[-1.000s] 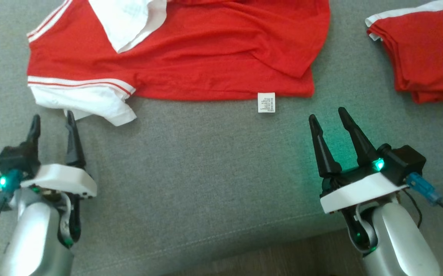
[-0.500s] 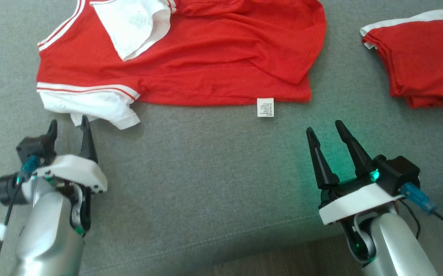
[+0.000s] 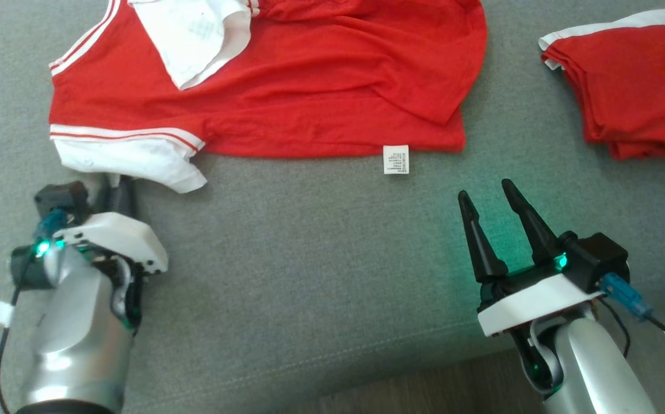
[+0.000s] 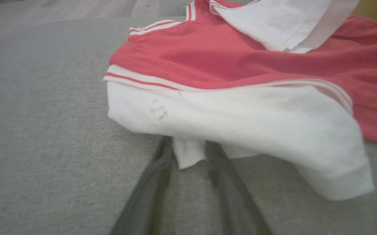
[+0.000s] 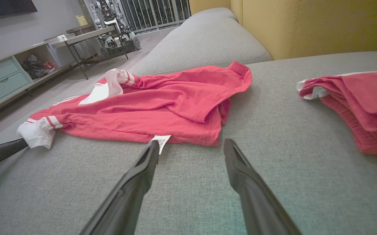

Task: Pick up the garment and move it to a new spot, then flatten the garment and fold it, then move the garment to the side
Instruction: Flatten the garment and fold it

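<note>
Head view: a rumpled red cotton shirt (image 3: 309, 103) with white striped sleeves lies across the far left of a grey woven sofa seat (image 3: 309, 270). A folded red garment (image 3: 631, 86) sits far right. The left hand (image 3: 113, 187) meets the shirt's near white sleeve (image 3: 131, 158). The right hand (image 3: 488, 201), fingers spread and empty, sits near, apart from the hem.

Left wrist view: dark fingers (image 4: 156, 173) flank a white flap under the sleeve; whether they pinch it cannot be told. This looks like the flattening. Next comes a firm pinch, then a pull to straighten the sleeve.

Right wrist view: a yellow sofa back (image 5: 306, 26), and a pale cabinet (image 5: 2, 78) across a wooden floor (image 5: 77, 85)
</note>
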{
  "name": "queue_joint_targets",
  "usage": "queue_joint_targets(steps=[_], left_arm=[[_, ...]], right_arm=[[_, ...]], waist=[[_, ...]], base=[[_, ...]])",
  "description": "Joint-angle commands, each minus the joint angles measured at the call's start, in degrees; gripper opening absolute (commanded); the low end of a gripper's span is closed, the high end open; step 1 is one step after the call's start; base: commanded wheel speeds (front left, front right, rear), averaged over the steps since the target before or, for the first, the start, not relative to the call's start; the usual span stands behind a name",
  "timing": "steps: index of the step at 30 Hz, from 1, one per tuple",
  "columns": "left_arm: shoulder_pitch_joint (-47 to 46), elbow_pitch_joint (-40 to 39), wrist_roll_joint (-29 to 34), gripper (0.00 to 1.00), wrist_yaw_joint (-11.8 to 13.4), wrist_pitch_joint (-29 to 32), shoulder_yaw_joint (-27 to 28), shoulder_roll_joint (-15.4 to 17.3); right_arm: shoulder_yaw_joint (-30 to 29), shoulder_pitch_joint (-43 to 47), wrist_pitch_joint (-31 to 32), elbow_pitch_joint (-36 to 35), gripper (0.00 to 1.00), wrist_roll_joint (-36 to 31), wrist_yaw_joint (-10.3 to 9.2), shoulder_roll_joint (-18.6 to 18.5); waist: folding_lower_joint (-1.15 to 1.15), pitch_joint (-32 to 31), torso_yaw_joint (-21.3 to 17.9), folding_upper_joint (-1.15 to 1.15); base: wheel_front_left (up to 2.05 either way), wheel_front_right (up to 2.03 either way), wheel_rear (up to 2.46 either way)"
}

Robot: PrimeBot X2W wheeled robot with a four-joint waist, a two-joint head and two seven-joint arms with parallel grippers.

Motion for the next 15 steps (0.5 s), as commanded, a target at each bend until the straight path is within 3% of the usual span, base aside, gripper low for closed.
queue_joint_targets(steps=[1,6,15], left_arm=[[-0.23,0.46,-0.6,0.0,-0.52,-0.11,0.88,0.44],[0.34,-0.64,-2.12,0.0,-1.82,-0.21,1.76,-0.92],[9.09,-17.98,-1.02,0.0,0.59,-0.24,6.68,-1.31]], right_arm=[[1.09,-0.52,-0.37,-1.7,1.0,-0.28,-0.02,-0.32],[0.54,-1.32,-0.37,-0.06,1.0,0.84,-0.02,-0.32],[-3.11,-8.22,-0.37,14.24,1.0,1.95,-0.02,-0.32]], waist=[[0.0,-0.24,0.37,0.0],[0.0,-1.09,1.75,0.0],[0.0,-2.79,5.75,0.0]], base=[[0.0,0.0,0.0],[0.0,0.0,0.0],[0.0,0.0,0.0]])
